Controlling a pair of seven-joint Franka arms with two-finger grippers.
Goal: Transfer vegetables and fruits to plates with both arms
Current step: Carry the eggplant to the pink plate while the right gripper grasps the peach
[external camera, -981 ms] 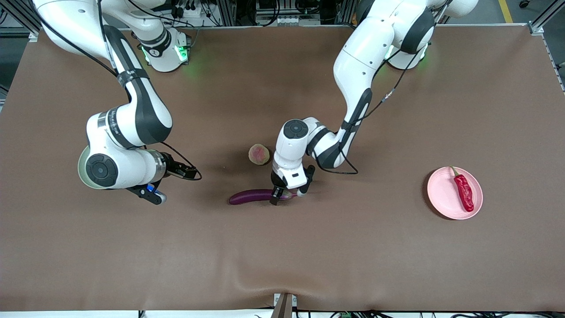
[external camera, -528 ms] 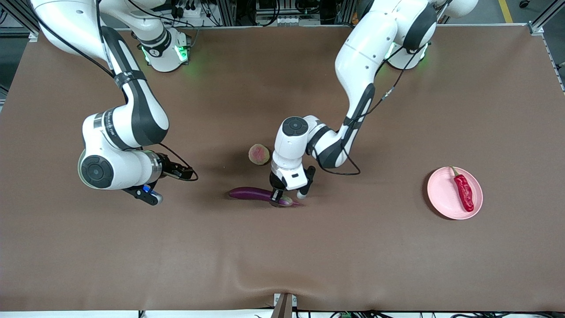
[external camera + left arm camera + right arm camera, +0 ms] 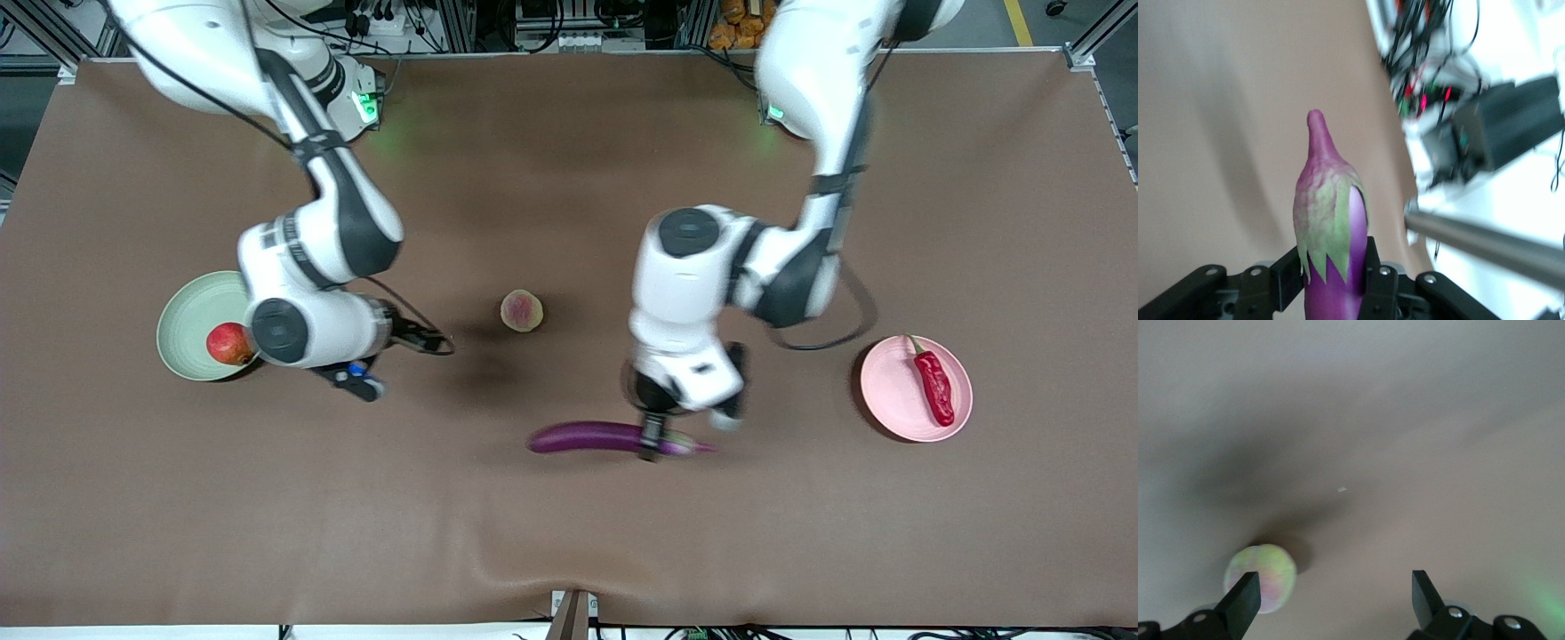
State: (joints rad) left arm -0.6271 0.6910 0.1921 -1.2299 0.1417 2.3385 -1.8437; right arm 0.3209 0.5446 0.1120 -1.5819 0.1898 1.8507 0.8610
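A brown cloth (image 3: pixel 569 533) covers the whole table and buckles into a ridge at six o'clock. Aluminium framing (image 3: pixel 1098 36) and tangled black cables (image 3: pixel 373 18) run along the edge from eleven to one o'clock.

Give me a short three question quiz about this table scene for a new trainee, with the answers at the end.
1. True or false: the left hand is shut on the long glossy purple eggplant.
2. Which item lies on the round pale pink plate? A) round red pomegranate B) shiny red chili pepper C) round yellow-green fruit
3. Fill in: the right hand is ____, over the brown table.

Key:
1. True; it grips near the cap.
2. B, the shiny red chili pepper.
3. Open.
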